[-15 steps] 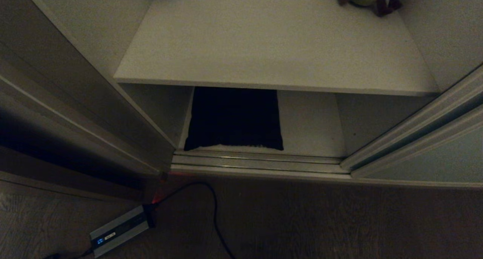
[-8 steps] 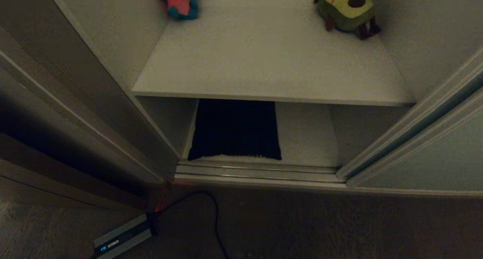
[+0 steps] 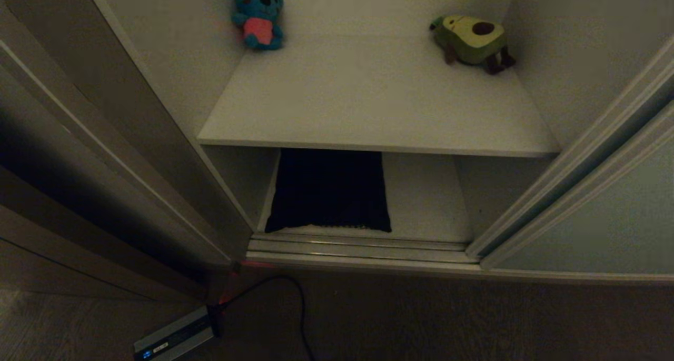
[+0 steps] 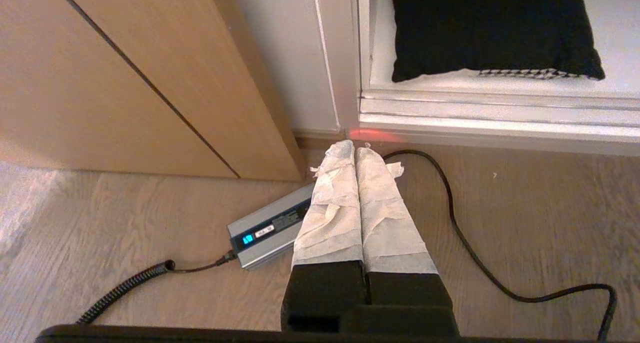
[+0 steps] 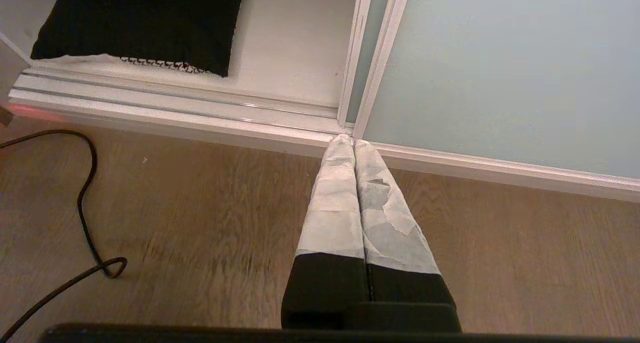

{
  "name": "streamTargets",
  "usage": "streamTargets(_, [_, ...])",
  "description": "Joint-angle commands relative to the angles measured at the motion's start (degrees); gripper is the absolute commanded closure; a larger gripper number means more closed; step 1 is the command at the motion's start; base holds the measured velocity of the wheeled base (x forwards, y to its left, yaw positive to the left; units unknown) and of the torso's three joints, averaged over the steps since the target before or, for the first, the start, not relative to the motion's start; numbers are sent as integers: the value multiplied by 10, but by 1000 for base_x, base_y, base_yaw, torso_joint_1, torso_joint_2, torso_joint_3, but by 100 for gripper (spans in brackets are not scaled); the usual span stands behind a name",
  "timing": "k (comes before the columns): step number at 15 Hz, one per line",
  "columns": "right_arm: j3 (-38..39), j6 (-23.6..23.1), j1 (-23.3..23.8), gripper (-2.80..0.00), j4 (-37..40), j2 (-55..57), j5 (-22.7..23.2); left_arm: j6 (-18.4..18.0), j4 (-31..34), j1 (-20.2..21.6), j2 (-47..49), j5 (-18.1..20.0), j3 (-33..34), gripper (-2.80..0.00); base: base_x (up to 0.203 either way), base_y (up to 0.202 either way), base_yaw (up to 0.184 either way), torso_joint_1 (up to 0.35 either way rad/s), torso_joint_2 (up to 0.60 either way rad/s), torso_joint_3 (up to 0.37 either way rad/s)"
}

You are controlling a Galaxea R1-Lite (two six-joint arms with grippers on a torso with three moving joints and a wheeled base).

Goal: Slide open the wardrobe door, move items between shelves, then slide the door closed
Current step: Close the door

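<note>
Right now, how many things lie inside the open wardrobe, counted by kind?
Plush toys: 2, a blue koala and an avocado, on the upper shelf.
Cushions: 1, the black-backed cushion on the lower shelf.
Total: 3

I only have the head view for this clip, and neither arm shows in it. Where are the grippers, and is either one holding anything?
Observer: The left gripper is shut and empty, hanging above the wood floor just short of the wardrobe's bottom track.
Operator: And the right one?
Observer: The right gripper is also shut and empty, its tips pointing at the foot of the sliding wardrobe door.
Operator: The cushion looks plain black to me.
Observer: The left wrist view shows a houndstooth strip along the front edge of the cushion, so the patterned side faces down on the lower shelf.
</note>
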State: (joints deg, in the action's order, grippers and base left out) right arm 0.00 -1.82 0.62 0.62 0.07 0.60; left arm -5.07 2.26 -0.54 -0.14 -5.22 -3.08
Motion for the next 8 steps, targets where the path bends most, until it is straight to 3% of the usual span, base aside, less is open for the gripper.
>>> streamTargets(1, [2, 0, 0, 0, 0, 1, 0, 0, 0, 0, 1, 0, 0, 0, 0, 0, 0, 0, 0, 0])
streamTargets(8, [2, 0, 0, 0, 0, 1, 0, 0, -2, 0, 1, -1, 1, 0, 0, 0, 0, 2, 1, 40])
